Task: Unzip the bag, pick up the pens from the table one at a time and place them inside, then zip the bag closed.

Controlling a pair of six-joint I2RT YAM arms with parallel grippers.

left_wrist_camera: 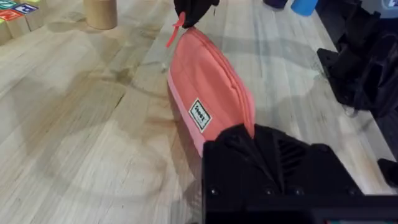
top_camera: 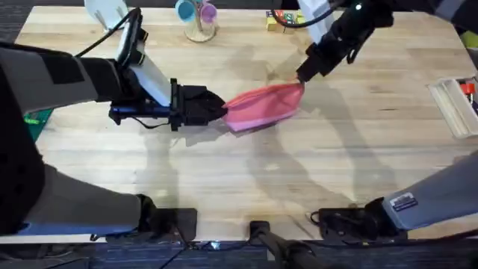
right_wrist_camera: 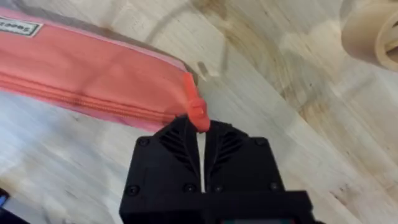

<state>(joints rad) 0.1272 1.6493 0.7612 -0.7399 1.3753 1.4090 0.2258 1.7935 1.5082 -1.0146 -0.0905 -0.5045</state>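
Black end effector [right_wrist_camera: 200, 134], soft coral bag [right_wrist_camera: 93, 74]

Left arm: you have it reaching from the lower left across toward the table's middle, forearm roughly level, wrist pointing right. Left gripper [top_camera: 216, 108]: black fingers closed on the near end of the bag [top_camera: 263, 106].

Right arm: you have it extended from the lower right, rising high and angling down from the far side. Right gripper [top_camera: 302, 75]: fingers pinched together on the bag's zipper pull [right_wrist_camera: 197, 107].
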